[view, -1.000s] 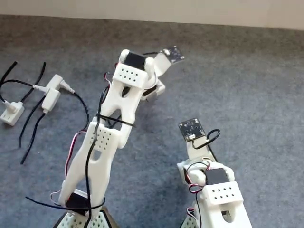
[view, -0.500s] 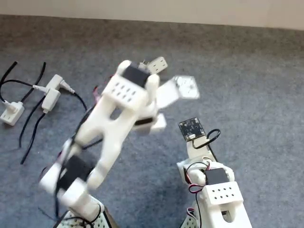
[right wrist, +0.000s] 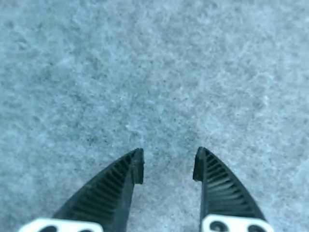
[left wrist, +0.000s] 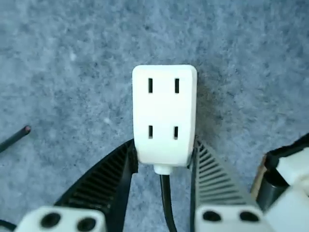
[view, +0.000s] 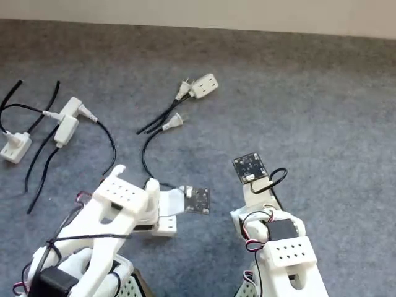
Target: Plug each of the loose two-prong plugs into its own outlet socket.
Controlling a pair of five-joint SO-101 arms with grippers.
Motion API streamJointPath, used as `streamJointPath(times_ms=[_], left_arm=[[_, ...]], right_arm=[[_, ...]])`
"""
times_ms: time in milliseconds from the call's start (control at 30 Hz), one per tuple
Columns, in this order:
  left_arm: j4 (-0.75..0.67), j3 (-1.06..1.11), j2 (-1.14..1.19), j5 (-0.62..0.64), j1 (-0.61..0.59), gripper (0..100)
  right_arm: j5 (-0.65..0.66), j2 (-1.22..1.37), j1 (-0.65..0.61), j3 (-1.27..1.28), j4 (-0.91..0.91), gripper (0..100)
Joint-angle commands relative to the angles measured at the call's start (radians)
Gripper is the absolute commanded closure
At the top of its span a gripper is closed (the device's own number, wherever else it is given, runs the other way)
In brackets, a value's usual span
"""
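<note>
Left gripper (left wrist: pixel 164 147) looks clamped on the cord end of the white outlet socket (left wrist: pixel 164 113), four slots showing; right gripper (right wrist: pixel 168 166) hangs, jaws apart, over the grey carpet (right wrist: pixel 145 72); a loose plug (view: pixel 174 124) lies mid-carpet, unplugged.

We take the far outlet socket (view: pixel 206 85) on the carpet (view: pixel 322 124) as our mark. One plug (view: pixel 184 91) lies against its left end, and a second plug (view: pixel 174 124) lies left of it, nearer the arm bases. Well to its left sits a cluster of adapters and cords (view: pixel 67 120). Nearer than it, another socket block (left wrist: pixel 164 113) sits between the left gripper (left wrist: pixel 162 145) fingers. The right gripper (right wrist: pixel 167 166) hangs over carpet.
</note>
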Motion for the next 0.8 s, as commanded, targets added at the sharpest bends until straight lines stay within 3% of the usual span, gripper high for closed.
streamJointPath(times_ms=[0, 167, 333, 400, 600, 700, 767], left_arm=[[-0.074, 0.025, -0.024, -0.014, -0.007, 100], [-0.1, 0.024, -0.027, -0.009, -0.016, 97], [-0.034, -0.013, -0.035, -0.02, -0.073, 71], [0.049, -0.054, -0.035, -0.061, -0.076, 67], [0.242, -0.203, -0.101, -0.072, -0.114, 70], [0.261, -0.306, -0.173, -0.071, -0.211, 70], [0.201, -0.371, -0.2, -0.005, -0.283, 70]], right_arm=[[0.009, -0.008, -0.012, -0.004, -0.016, 82.7], [0.009, -0.008, -0.012, -0.004, -0.016, 82.7], [0.011, -0.008, -0.012, -0.004, -0.016, 82.7], [0.011, -0.008, -0.012, -0.004, -0.016, 82.7], [0.011, -0.008, -0.012, -0.004, -0.013, 82.7], [0.011, -0.008, -0.012, -0.005, -0.013, 82.7], [0.011, -0.008, -0.012, -0.005, -0.013, 82.7]])
